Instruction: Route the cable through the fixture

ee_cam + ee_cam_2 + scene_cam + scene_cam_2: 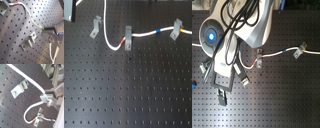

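In the first exterior view, three grey clips stand on the black perforated desk (124, 95). The plain tilted fixture (96, 26) sits toward the first exterior view's left, with no cable in it. The upright clip with a red mark (128, 38) is in the middle, and the tilted clip with a yellow-orange mark (176, 30) is toward the first exterior view's right. One white cable (144, 35) runs through those two marked clips — a blue band shows between them — then curves up past the fixture, just beside it but apart from it.

In the second exterior view, the robot arm (247, 25) covers much of the upper left. Two clips show: the red-marked one (257, 57) and the yellow-orange one (299, 51), with the cable (278, 52) strung between them. The fixture is hidden behind the arm.

In the first wrist view, the fixture (29, 40) stands alone on the desk and a second clip (4, 8) sits at the frame's edge. The cable (31, 20) arcs above the fixture to the gripper (44, 29), whose jaws are closed on the cable partway along it.

In the second wrist view, two clips show — the fixture (19, 87) near and the red-marked clip (38, 117) farther off. The cable (26, 76) passes just beside the fixture into the clamped jaws.
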Controlling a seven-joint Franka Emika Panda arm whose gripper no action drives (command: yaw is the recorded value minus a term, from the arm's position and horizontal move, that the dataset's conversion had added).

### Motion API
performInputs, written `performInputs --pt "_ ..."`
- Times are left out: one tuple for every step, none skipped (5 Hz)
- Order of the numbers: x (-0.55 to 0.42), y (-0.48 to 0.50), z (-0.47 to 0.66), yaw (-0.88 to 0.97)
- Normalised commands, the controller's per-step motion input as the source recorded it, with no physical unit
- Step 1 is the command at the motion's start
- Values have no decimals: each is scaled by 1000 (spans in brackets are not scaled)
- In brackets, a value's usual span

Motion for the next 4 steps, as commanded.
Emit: performInputs --pt "-41 -13 326 0" --pt "-114 46 648 -137" --pt "-202 87 526 -114" --pt "-233 -25 276 0"
